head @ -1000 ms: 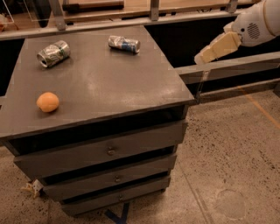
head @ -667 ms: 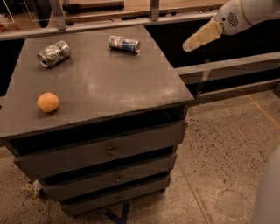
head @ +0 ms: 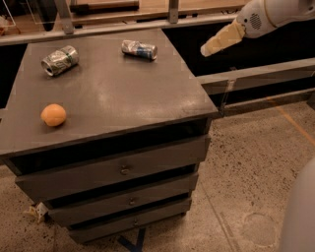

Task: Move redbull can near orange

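**Gripper off the table's right edge, redbull can lying away to its left**

The gripper [head: 206,49] hangs in the air at the upper right of the view, on the end of the white arm [head: 275,12]. Its tan tip slants down and to the left. It is out past the right edge of the grey drawer cabinet [head: 123,98], over the dark gap beside it. How wide its grip is set cannot be told from this angle, and it touches none of the things on the top.

Leftward from the gripper, near though clearly apart from it, the redbull can [head: 140,49] lies on its side on the cabinet top. It is close to the far edge, at about the gripper's own height in the view.

Farther left from the gripper, beyond the redbull can, a fatter silver can with green markings [head: 60,60] also lies on its side near the far left corner.

The orange [head: 53,114] is the thing farthest from the gripper. It sits well down and to the left, by the cabinet's near left edge, and is well apart from the redbull can.

Below the gripper and to its right, a speckled floor [head: 256,162] spreads out.
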You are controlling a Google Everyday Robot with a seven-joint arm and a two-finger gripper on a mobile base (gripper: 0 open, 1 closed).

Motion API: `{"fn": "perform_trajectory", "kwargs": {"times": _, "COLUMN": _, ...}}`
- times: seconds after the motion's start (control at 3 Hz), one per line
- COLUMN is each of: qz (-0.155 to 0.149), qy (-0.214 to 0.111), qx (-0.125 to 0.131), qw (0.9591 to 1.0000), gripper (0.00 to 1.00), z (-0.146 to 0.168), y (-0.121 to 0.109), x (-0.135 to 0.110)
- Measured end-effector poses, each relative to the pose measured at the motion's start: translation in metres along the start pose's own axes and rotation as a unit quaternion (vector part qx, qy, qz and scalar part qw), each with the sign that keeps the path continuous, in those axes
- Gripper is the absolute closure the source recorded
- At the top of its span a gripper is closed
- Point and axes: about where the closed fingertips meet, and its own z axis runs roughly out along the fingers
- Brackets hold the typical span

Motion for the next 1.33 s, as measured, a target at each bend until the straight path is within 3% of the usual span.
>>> {"fn": "perform_trajectory", "kwargs": {"times": 0.33, "qz": 0.018, "qy": -0.013, "qx": 0.037, "qw": 0.9991, "gripper": 0.00, "z": 0.009, "y": -0.004, "x": -0.013}}
{"fn": "perform_trajectory", "kwargs": {"times": 0.67, "qz": 0.037, "qy": -0.042, "qx": 0.082, "qw": 0.9951, "gripper": 0.00, "z": 0.024, "y": -0.011, "x": -0.027}}
{"fn": "perform_trajectory", "kwargs": {"times": 1.0, "qz": 0.048, "qy": -0.085, "qx": 0.109, "qw": 0.9892, "gripper": 0.00, "z": 0.039, "y": -0.022, "x": -0.048}}
{"fn": "perform_trajectory", "kwargs": {"times": 1.33, "qz": 0.049, "qy": -0.122, "qx": 0.105, "qw": 0.9857, "gripper": 0.00, "z": 0.057, "y": -0.029, "x": -0.073}}
